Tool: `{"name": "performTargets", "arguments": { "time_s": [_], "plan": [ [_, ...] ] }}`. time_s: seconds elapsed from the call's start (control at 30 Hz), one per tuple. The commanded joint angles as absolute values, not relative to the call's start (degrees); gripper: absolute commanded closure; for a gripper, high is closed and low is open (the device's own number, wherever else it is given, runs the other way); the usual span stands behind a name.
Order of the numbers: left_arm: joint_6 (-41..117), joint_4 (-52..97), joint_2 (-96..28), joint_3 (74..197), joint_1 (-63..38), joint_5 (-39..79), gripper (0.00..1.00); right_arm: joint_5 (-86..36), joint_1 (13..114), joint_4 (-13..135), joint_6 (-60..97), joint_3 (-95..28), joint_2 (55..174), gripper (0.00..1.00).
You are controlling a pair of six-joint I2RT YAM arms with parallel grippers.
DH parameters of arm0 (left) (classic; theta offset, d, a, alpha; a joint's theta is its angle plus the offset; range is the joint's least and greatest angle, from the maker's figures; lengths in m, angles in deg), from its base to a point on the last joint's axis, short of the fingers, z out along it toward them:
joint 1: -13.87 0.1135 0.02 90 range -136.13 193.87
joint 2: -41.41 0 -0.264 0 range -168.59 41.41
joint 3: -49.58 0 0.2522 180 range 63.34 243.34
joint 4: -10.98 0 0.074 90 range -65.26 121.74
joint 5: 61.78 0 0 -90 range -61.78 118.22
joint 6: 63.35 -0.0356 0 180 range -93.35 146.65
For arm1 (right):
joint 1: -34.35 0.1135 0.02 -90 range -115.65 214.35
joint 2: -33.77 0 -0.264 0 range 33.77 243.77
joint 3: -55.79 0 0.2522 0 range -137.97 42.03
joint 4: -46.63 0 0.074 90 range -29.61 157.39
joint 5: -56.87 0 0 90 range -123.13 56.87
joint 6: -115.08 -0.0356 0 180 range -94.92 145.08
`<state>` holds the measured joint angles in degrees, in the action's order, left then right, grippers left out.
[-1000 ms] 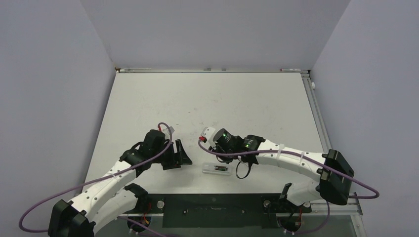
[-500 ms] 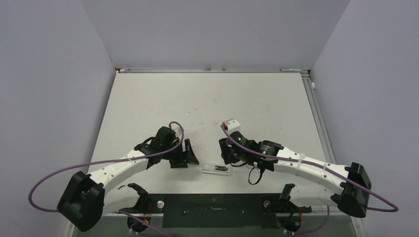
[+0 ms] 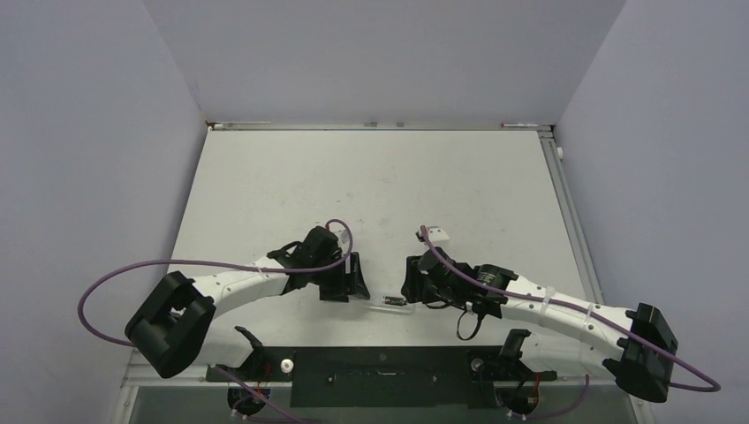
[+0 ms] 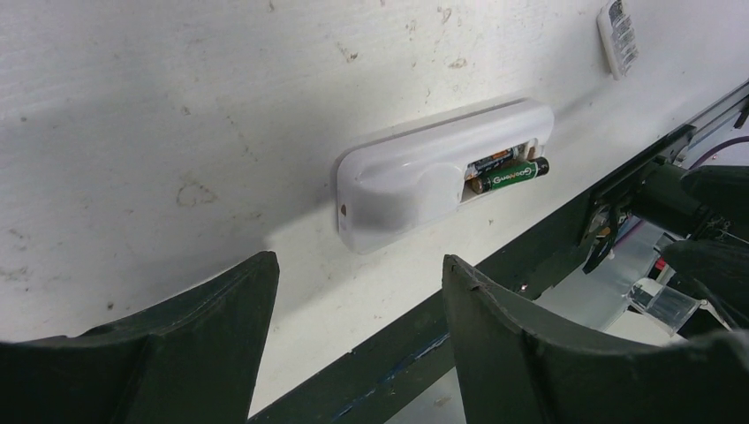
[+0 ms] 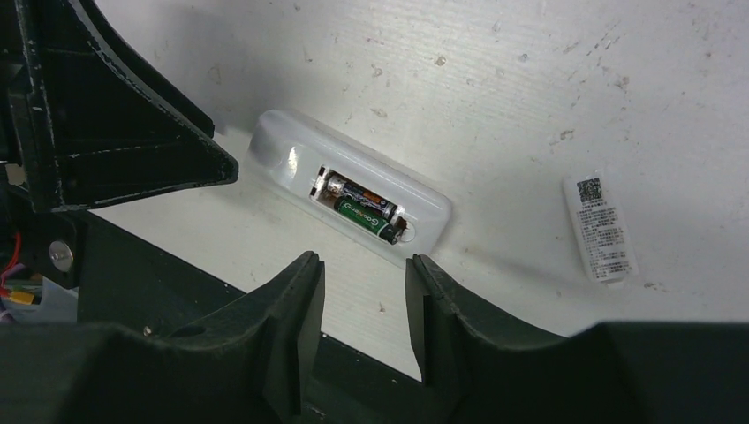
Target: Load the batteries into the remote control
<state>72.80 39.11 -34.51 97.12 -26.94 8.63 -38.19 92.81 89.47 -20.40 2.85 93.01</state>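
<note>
Remote control (image 5: 291, 150) lies back-up on the table (image 3: 371, 177), close to its near edge, between the two arms. Both batteries (image 5: 362, 208) sit in the open recess. The green-labelled one looks to ride at the near lip, possibly not fully seated; cannot confirm from these views. Left gripper (image 4: 358, 265) is spread wide and empty, hovering just beside the remote's closed end. Right gripper (image 5: 364, 265) is parted with a narrower gap, nothing between its fingers, poised over the battery end. A small white labelled piece (image 5: 599, 225), likely the cover, lies apart on the table. Risks: the remote is unrestrained, so a downward press off-centre could skid it toward the edge. A glancing finger could also lever the proud battery out and let it roll.
</note>
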Motion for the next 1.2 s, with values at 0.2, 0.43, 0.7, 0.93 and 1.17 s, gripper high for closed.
{"name": "performTargets", "arguments": {
  "time_s": [0.2,0.43,0.7,0.93,1.17],
  "plan": [
    [72.4,35.4,-39.3,101.9,-29.7,9.7,0.36,-40.4,93.1,89.0,-27.3,3.6,97.4,0.64],
    [72.9,34.0,-41.2,101.3,-30.6,9.8,0.43,-41.4,94.3,88.9,-28.4,3.0,100.9,0.65],
    [73.4,32.6,-43.5,101.2,-31.6,9.6,0.51,-42.1,95.4,88.3,-29.1,2.3,103.5,0.66],
    [74.2,31.3,-44.4,100.6,-32.6,9.4,0.59,-41.9,95.9,87.3,-29.3,2.0,105.4,0.69],
    [74.9,30.6,-44.1,100.0,-33.0,9.1,0.63,-42.2,96.0,87.1,-29.3,1.4,106.6,0.72]
  ]
}}
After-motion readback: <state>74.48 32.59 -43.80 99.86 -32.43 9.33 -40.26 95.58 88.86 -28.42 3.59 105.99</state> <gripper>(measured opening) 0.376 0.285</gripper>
